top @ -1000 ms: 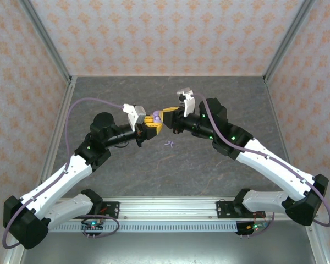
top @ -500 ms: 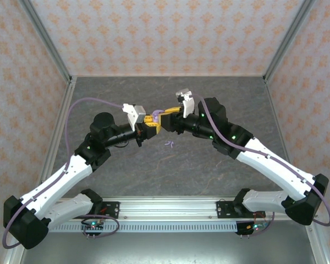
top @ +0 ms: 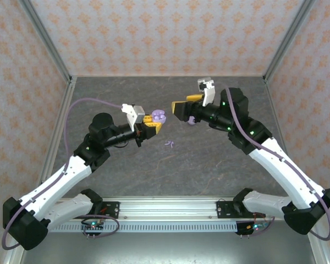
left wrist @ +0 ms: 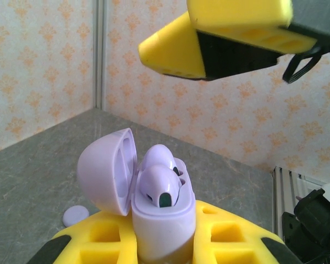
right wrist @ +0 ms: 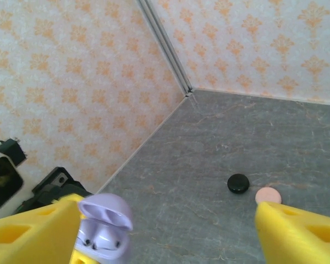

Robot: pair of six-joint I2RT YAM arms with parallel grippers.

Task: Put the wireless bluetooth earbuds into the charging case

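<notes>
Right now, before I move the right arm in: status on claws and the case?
Left claw shut on lilac charging case, lid open. Right claw open, apart from it. Two earbuds seated inside. Small lilac piece loose on table.

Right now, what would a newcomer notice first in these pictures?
The open lilac charging case, two earbuds seated inside, is held at centre by the left gripper. The right gripper stands open beside it. Below, a small lilac piece lies on the table.
</notes>
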